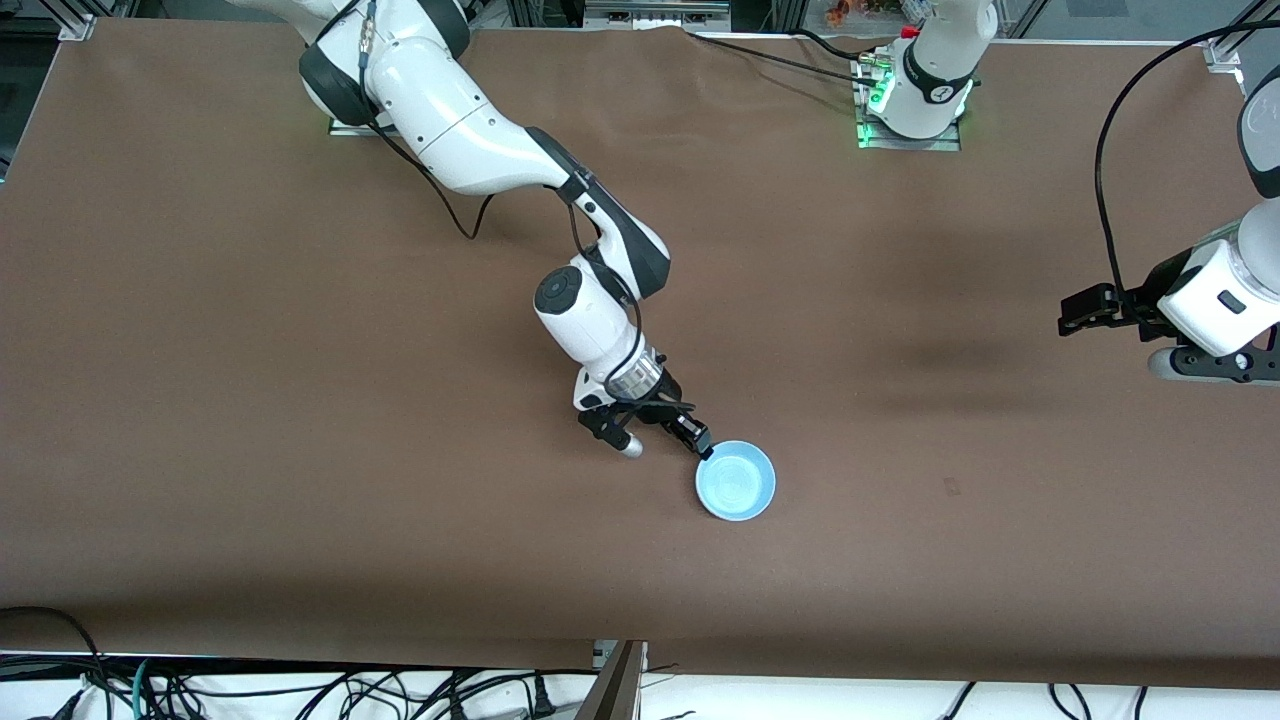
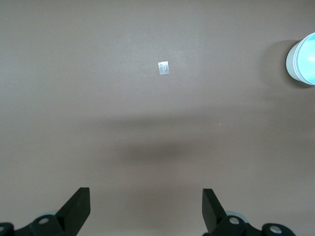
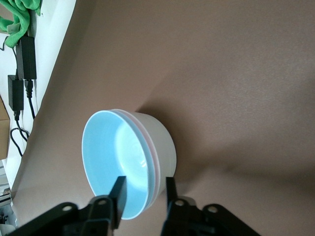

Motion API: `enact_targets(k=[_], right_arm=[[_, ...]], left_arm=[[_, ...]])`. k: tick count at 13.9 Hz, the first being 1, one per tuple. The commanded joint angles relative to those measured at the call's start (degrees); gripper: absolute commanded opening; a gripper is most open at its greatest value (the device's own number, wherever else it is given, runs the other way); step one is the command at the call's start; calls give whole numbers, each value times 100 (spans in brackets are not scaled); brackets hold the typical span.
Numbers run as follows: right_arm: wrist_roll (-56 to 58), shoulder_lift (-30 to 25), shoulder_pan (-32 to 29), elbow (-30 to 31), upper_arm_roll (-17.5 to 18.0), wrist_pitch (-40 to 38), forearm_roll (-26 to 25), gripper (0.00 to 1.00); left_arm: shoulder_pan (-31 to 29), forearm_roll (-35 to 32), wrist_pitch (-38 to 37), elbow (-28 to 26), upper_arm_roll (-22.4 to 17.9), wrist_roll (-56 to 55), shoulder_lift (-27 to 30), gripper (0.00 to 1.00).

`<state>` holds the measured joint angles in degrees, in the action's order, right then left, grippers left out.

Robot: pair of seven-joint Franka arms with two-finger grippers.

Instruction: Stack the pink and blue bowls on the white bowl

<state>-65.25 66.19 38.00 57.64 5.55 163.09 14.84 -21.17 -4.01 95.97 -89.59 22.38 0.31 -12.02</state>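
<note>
Your right pincer (image 3: 144, 194) sits at the rim of the stack, one finger (image 3: 119, 192) inside the blue bowl (image 3: 114, 162) and the other outside the rims, parted a little wider than the wall between them; you cannot tell for sure whether the pads press it, though the gap reads as a loose straddle, so count it as released. The blue bowl lies directly under the fingertips, nested in the pink bowl (image 3: 152, 150), of which you see only a thin rim line, and that one sits in the white bowl (image 3: 160, 137), which rests on the brown surface (image 1: 300, 450). By the way they lie, the stacking looks done.

Judge these bowls as light, stiff plastic with smooth, slippery walls. A pinch on the rim is the place to take hold, one finger inside and one outside. Because they weigh so little, a finger dragging on the rim as you lift away could tip or slide the whole stack, so rise straight up.

Your left pincer (image 2: 146, 209) waits over bare surface toward the left arm's end, well apart from the stack, fingers spread wide and holding nothing. A small pale tape mark (image 2: 163, 68) lies on the surface ahead of it.
</note>
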Motion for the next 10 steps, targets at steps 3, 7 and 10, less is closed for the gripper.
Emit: enact_targets(k=[3, 7, 10], right_arm=[[-23, -509, -213, -78, 17, -881, -60, 100], [704, -1361, -662, 175, 8, -2191, -78, 100], [2082, -2247, -1013, 773, -193, -3612, -113, 100]], left_arm=[[-45, 67, -131, 179, 30, -31, -98, 100], [-27, -20, -105, 197, 21, -31, -107, 100], [-54, -3, -96, 223, 12, -22, -169, 100]])
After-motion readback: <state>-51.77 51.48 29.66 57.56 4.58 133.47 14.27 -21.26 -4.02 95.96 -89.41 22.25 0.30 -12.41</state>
